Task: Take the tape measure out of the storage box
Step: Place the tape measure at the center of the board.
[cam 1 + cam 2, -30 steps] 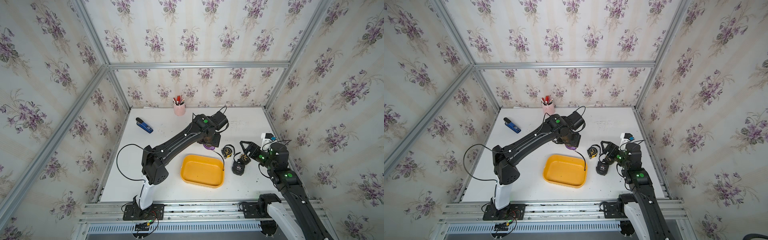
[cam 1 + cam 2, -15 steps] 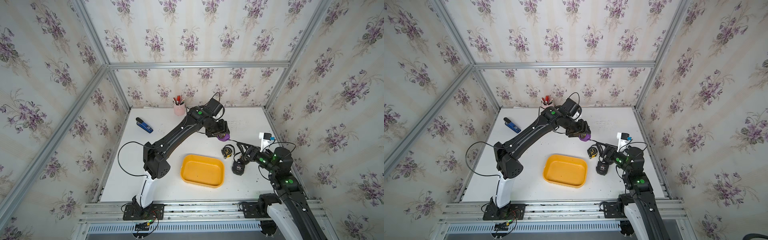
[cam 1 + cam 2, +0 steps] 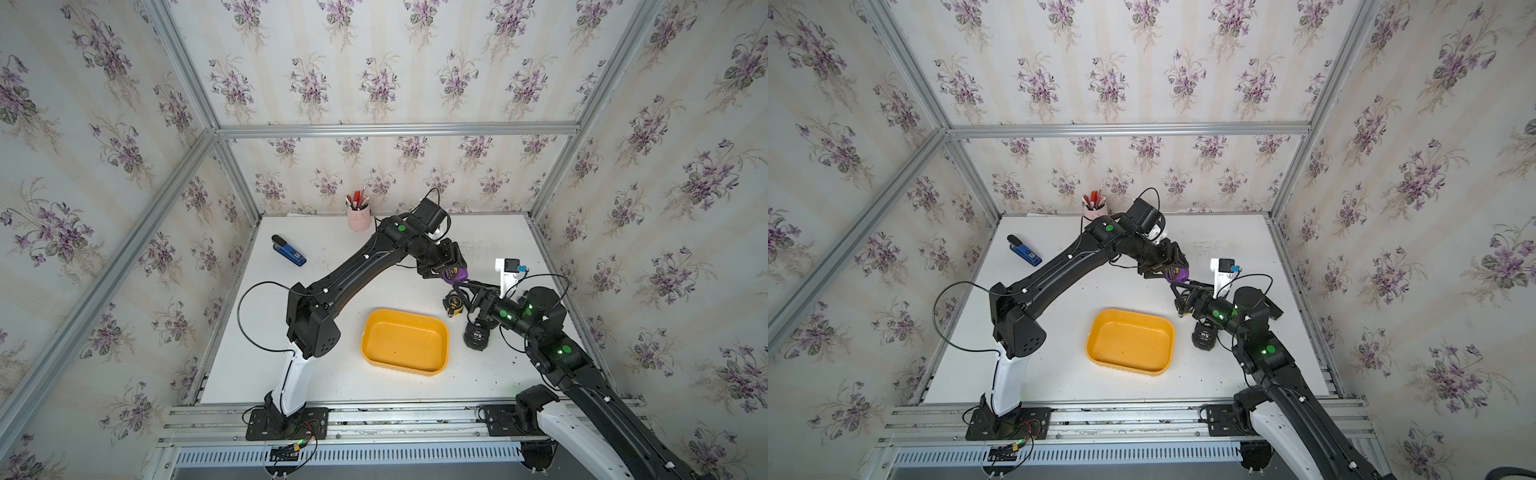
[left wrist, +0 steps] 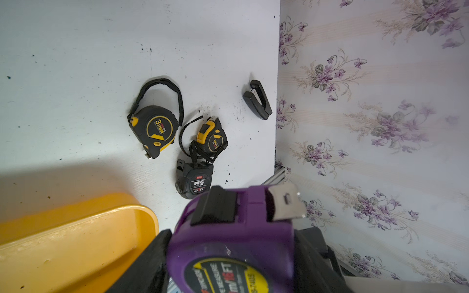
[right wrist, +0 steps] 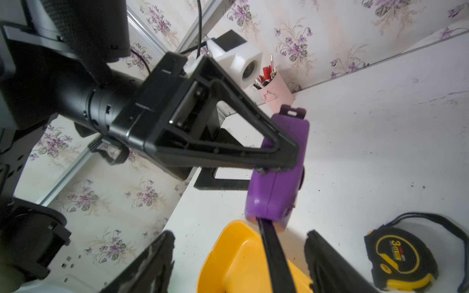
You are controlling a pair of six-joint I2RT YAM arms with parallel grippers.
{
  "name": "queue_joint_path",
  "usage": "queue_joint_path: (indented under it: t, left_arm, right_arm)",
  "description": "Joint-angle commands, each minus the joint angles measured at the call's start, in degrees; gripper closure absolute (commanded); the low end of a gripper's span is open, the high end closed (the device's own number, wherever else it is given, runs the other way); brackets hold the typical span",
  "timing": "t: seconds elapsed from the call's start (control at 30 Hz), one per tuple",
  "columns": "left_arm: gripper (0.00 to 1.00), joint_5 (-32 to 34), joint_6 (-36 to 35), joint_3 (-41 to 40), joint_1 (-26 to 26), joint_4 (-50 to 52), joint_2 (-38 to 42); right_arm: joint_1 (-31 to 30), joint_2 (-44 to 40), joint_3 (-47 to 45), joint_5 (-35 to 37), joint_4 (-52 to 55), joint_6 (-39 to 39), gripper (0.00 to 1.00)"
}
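Tape measure (image 3: 455, 274), purple: clamped between the left gripper (image 3: 448, 269) fingers, held in the air just past the tray's (image 3: 405, 368) far right corner, outside it. Right gripper (image 5: 239, 234): fingers spread wide, gripping nothing; black strap (image 5: 274, 253) hangs between them. Three other tapes (image 4: 154, 129) lie on the table (image 3: 340, 382) beside the tray.

Beside the storage box (image 3: 405, 340), three tape measures (image 4: 194, 181) lie bunched together. Near them in the air the left gripper (image 5: 253, 172), clamped on a purple tape measure (image 4: 228, 241), hangs just before the parted jaws of the right gripper (image 5: 239, 234). The box's hollow is open from above, and bare table (image 3: 332, 374) stretches from it to the blue stapler (image 3: 289, 250) and the pen cup (image 3: 358, 218), crossed overhead by the left arm (image 3: 357, 266).
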State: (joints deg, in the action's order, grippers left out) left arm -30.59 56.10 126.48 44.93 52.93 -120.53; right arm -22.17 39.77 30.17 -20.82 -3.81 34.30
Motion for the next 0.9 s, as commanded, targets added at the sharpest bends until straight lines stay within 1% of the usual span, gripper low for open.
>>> queue_joint_path:
  t: [0.0, 0.13, 0.33, 0.5, 0.6, 0.63, 0.67, 0.7, 0.73, 0.77, 0.83, 0.87]
  left_arm:
    - [0.87, -1.6, 1.0, -0.4, 0.1, -3.4, 1.0]
    - [0.87, -1.1, 0.8, -0.4, 0.2, -2.9, 1.8]
    - [0.87, -1.1, 1.0, -2.2, 0.3, -4.0, 2.7]
    - [0.87, -1.5, 1.1, -2.8, 0.3, -5.0, 2.9]
    - [0.86, -1.5, 0.9, -3.0, 0.3, -5.4, 3.1]
    - [0.81, -1.6, 0.7, -3.3, 0.2, -5.7, 3.1]
    - [0.70, -1.6, 0.3, -3.4, 0.0, -5.8, 3.3]
    - [0.59, -1.5, 0.0, -3.8, -0.3, -5.8, 3.6]
    - [0.47, -1.0, -0.5, -4.5, -0.6, -6.1, 4.2]
    - [0.28, -0.4, -1.0, -5.6, -0.9, -7.0, 5.1]
    - [0.03, 0.4, -2.1, -7.7, -1.4, -9.6, 6.8]
    - [0.00, -0.4, -2.9, -8.8, -1.7, -11.7, 7.5]
  right_arm:
    - [-0.3, 1.1, 0.1, 4.6, -3.7, -0.4, 0.19]
    - [-0.3, 2.4, 0.1, 7.0, -5.3, -0.3, 0.21]
    - [-0.8, 6.3, 0.3, 6.5, -8.1, 0.5, 0.28]
    - [-1.1, 8.2, 0.9, 6.9, -8.5, 0.5, 0.46]
    - [-1.3, 8.7, 0.9, 6.7, -8.7, 0.8, 0.60]
    - [-1.3, 8.7, 0.9, 6.8, -8.7, 0.9, 0.65]
    - [-1.2, 8.6, 1.1, 7.1, -8.0, 0.9, 0.70]
    - [-1.3, 8.4, 1.2, 7.4, -7.4, 1.0, 0.72]
    - [-1.3, 8.0, 1.3, 7.9, -6.2, 0.9, 0.74]
    - [-1.3, 7.4, 1.4, 8.6, -4.9, 0.9, 0.75]
    - [-1.2, 5.8, 1.4, 10.0, -1.7, 0.8, 0.76]
    - [-1.2, 4.7, 1.5, 10.9, 0.9, 0.8, 0.76]
